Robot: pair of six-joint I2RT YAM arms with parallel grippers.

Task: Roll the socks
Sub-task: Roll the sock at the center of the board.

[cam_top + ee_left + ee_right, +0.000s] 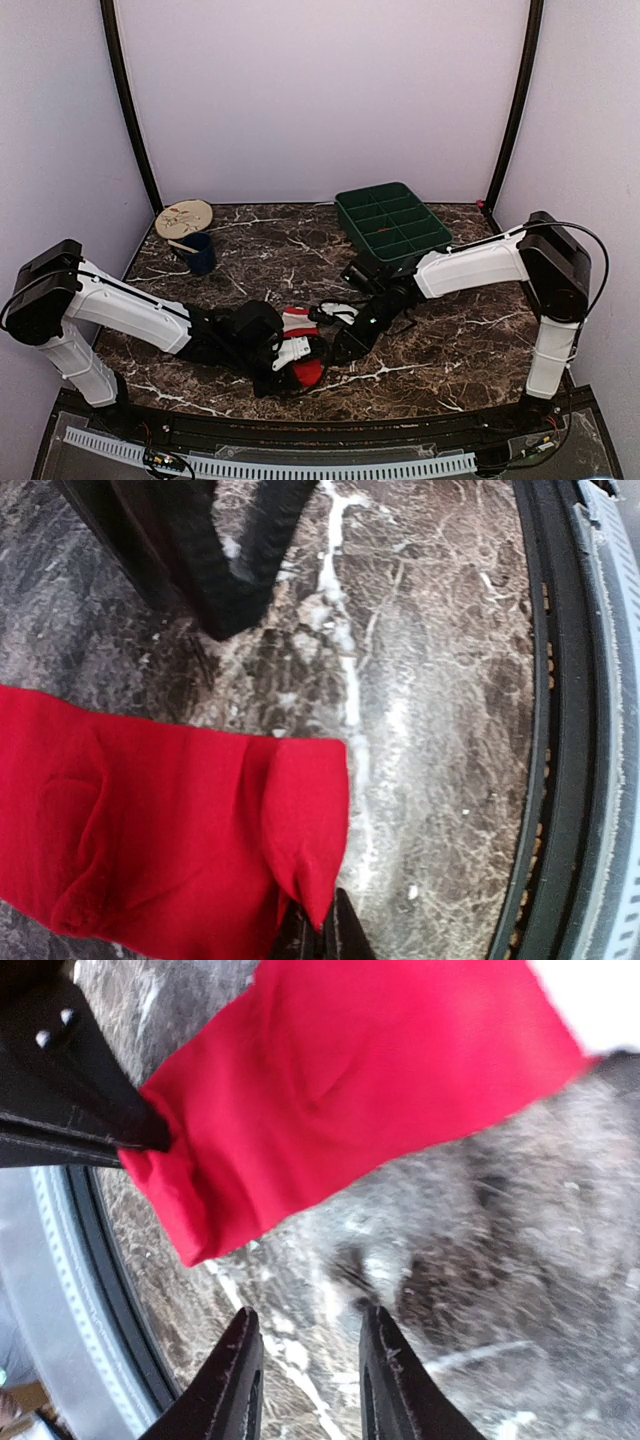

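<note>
The socks (298,348) lie together at the table's (450,340) 6 o'clock edge, red cloth with a white band, flat, one corner folded over. The left hand (320,935) is pinched shut on that red corner. The right hand (310,1345) hovers partly open just beside it, holding nothing. A green divided tray (392,222) sits at 1 o'clock and a blue cup (198,252) at 10.

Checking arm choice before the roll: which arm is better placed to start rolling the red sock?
Probably left. The left gripper is shut on a corner of the red sock, so it could turn that end over. The right gripper hangs open over the table beside it, holding nothing.
</note>
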